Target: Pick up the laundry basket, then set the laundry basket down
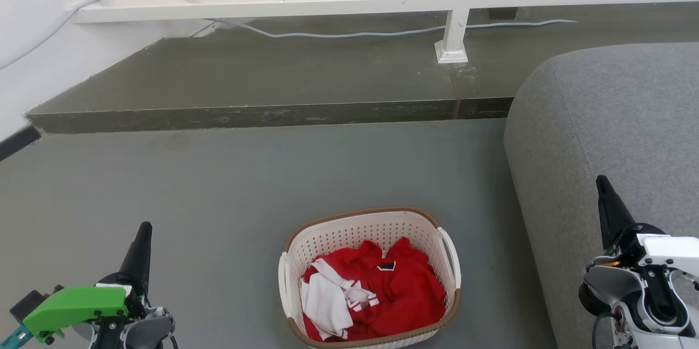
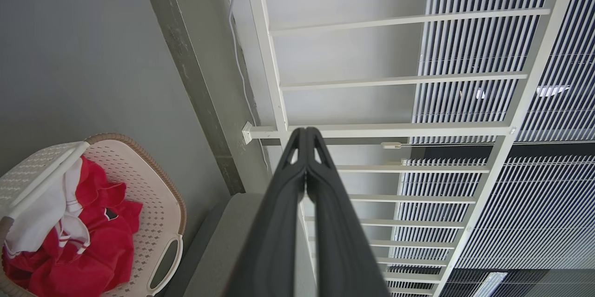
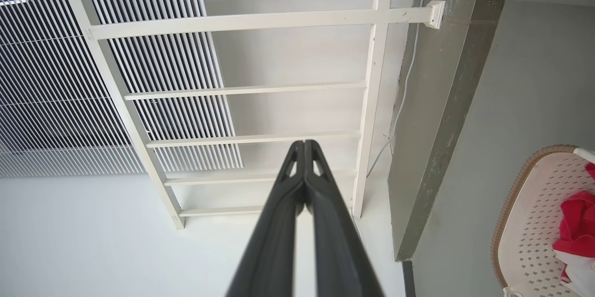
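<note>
The laundry basket (image 1: pixel 333 237) stands on the grey floor at the bottom centre of the head view, cream-white and perforated, with a brown rim and white loop handles on both sides. Red and white clothes (image 1: pixel 382 289) lie inside it. My left gripper (image 1: pixel 144 229) is at the lower left, well away from the basket, its fingers shut together on nothing. At the lower right my right gripper (image 1: pixel 602 181) is also shut and empty, in front of the sofa. The basket (image 2: pixel 158 204) appears at the left wrist view's lower left, and the basket (image 3: pixel 525 213) at the right wrist view's right edge.
A grey sofa (image 1: pixel 617 136) fills the right side, close to the basket. Beyond the open floor a raised concrete step (image 1: pixel 262 114) runs across, with a white railing (image 1: pixel 458 16) and a pale cable (image 1: pixel 355 34) on it. A white wall (image 1: pixel 33 54) closes the left.
</note>
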Robot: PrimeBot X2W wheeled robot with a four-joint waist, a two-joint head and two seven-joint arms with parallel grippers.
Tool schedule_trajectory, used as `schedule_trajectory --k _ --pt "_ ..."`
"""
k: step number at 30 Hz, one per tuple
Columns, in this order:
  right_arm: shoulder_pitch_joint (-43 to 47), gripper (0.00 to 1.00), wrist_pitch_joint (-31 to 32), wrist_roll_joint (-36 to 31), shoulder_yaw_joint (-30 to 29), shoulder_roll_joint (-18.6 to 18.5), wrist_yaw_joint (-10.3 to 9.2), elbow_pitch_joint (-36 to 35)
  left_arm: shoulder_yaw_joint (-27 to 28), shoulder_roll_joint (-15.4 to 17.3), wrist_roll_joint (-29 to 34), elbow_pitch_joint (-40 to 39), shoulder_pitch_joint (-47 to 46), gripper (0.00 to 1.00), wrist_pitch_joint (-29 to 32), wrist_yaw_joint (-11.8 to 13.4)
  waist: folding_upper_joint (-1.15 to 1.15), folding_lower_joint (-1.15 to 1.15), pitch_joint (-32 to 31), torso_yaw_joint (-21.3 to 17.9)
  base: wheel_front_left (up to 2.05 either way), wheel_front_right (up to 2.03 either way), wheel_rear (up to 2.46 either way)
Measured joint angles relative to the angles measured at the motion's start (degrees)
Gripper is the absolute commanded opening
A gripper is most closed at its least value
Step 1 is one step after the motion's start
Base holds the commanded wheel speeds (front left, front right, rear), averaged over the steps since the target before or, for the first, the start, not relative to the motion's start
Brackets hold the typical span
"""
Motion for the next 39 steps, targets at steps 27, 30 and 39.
schedule_trajectory --k 27,30,39 --pt "0.0 0.00 0.0 0.0 -0.1 0.0 0.01 0.0 0.2 0.0 0.0 0.7 -0.1 0.00 0.0 -0.2 0.00 0.00 0.0 0.0 0.00 0.00 0.00" --pt "0.0 0.00 0.0 0.0 -0.1 0.0 0.01 0.0 0.2 0.0 0.0 0.7 -0.1 0.00 0.0 -0.2 0.00 0.00 0.0 0.0 0.00 0.00 0.00" --pt "0.0 0.00 0.0 0.0 -0.1 0.0 0.01 -0.1 0.3 0.0 0.0 0.8 -0.1 0.00 0.1 -0.2 0.00 0.00 0.0 0.0 0.00 0.00 0.00"
